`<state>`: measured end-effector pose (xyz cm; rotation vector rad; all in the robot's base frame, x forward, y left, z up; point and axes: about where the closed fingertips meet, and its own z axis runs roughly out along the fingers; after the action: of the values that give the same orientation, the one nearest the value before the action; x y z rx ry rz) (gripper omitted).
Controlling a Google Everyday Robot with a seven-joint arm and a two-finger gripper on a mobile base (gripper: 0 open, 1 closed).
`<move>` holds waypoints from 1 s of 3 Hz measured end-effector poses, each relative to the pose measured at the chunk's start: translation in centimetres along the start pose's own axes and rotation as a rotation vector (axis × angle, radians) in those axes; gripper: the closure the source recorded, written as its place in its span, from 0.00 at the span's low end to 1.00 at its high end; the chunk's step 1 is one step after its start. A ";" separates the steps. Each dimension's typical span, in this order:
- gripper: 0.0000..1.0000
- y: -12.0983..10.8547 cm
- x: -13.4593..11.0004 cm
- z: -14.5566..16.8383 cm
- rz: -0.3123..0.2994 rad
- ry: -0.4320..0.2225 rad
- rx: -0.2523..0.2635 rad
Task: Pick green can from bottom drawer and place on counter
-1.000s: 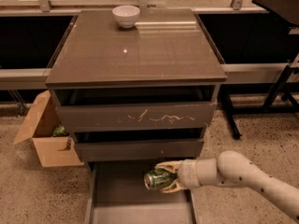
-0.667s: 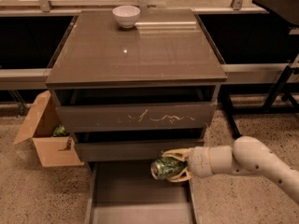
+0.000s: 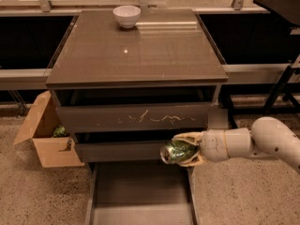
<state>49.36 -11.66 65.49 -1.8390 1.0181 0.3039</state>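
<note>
At the far left a box (image 3: pixel 44 135) stands open on the floor beside the cabinet (image 3: pixel 213 118), with something green (image 3: pixel 59 131) lying inside it; on the counter (image 3: pixel 136 55) a white bowl (image 3: pixel 126 16) sits near the back edge, and I cannot tell what it holds; under the counter is the top drawer (image 3: pixel 136 117) with its scratched front, then the middle drawer (image 3: pixel 117 151); the bottom drawer (image 3: pixel 140 191) is pulled out, its flat grey floor showing; above its right side, level with the middle drawer, my gripper (image 3: pixel 180 150) holds the can (image 3: pixel 174 152) on its side, one finger over and one under, closed on the green label, silver end facing left; my arm (image 3: pixel 262 142) runs off right.
</note>
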 end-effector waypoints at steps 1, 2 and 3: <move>1.00 -1.6 -0.1 -0.8 -0.024 -0.014 0.018; 1.00 -6.4 -0.5 -3.8 -0.064 0.009 -0.004; 1.00 -12.5 -1.4 -7.5 -0.108 0.073 -0.035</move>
<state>56.25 -15.06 77.91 -1.9408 0.9642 0.1915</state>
